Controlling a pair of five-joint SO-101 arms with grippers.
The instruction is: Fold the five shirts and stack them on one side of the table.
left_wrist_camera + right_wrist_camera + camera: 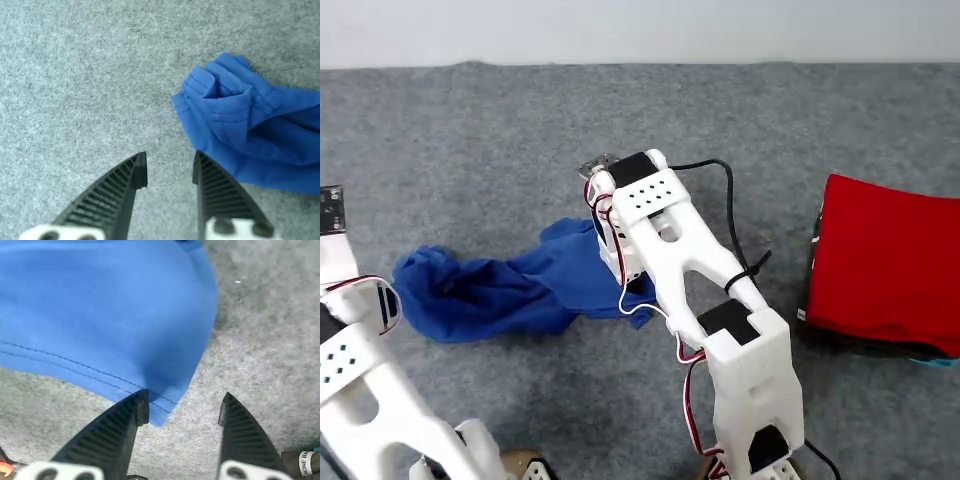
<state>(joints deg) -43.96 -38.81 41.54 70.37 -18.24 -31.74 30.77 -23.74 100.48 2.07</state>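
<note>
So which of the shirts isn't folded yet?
The blue shirt: it lies crumpled in a loose, stretched-out heap, while the red shirt off to one side lies folded flat with straight edges.

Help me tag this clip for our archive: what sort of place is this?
Likely a robotics lab bench rigged for folding practice: a grey carpeted table, two white arms over it, a crumpled blue shirt, and a folded stack topped by a red shirt.

Under me lies a grey felt-like table cover (470, 140) (speckled and fuzzy where I see it close). Beyond its far edge runs a strip of pale, plain wall (640, 30).
</note>
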